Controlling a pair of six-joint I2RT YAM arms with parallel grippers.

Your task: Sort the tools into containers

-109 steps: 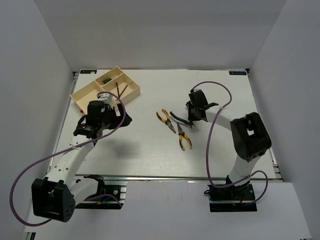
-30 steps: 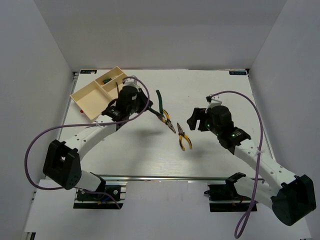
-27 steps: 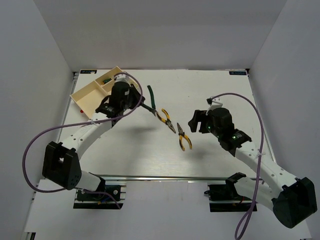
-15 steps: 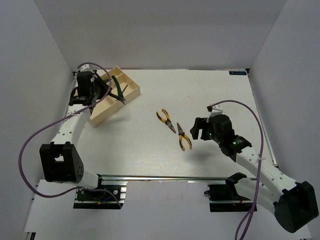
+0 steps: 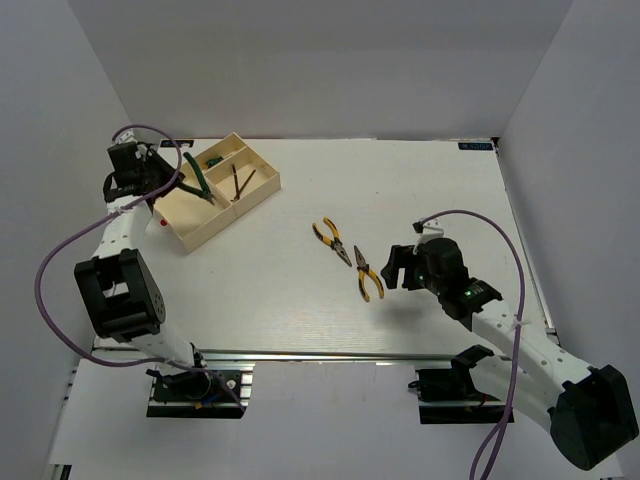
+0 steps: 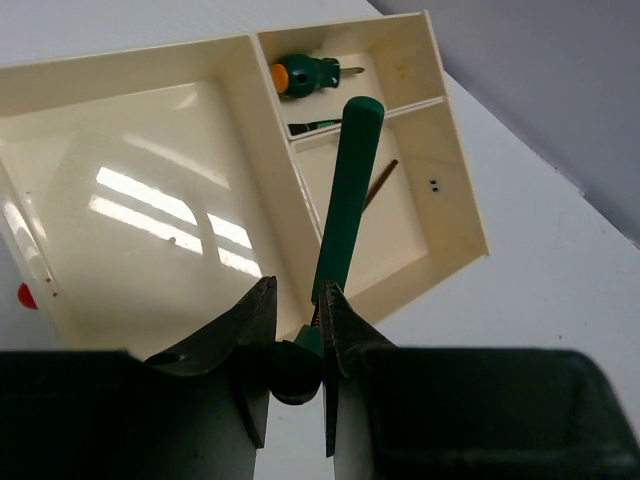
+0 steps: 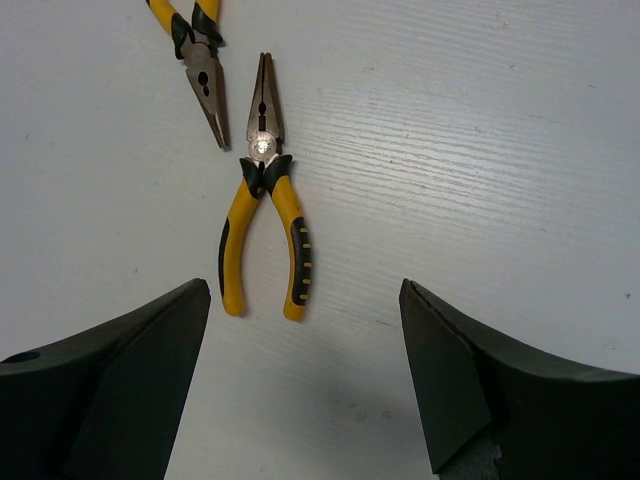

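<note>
1. Top external view: the left gripper (image 5: 172, 180) is at the far-left corner of the table (image 5: 430, 190), closed on the green-handled pliers (image 5: 196, 177). The pliers reach over the cream tray (image 5: 196, 237). Thin dark rods (image 5: 240, 182) lie in one small compartment and a small green piece (image 5: 212, 160) lies in the other. The right gripper (image 5: 396, 265) hangs with its jaws spread wide and nothing between them, just right of the nearer yellow-handled pliers (image 5: 369, 276). A second yellow-handled pair (image 5: 331, 239) lies just beyond. The table is white and ribbed, with plain pale walls (image 5: 320, 60) on three sides.

2. Left wrist view: both fingers (image 6: 253, 322) of the left gripper (image 6: 297, 325) pinch the green-handled pliers (image 6: 346, 200) by one handle. The other green handle points out over the divider of the tray (image 6: 266, 170). I cannot tell whether the tool touches the tray. The small green piece (image 6: 306, 74) has an orange end. One dark rod (image 6: 380, 183) shows beside the handle.

3. Right wrist view: the right gripper (image 7: 303, 297) is wide open above the nearer yellow-handled pliers (image 7: 262, 168), which lie flat on the table (image 7: 480, 130), clear of both fingers. The second yellow-handled pair (image 7: 203, 80) lies tip to tip beside them.
</note>
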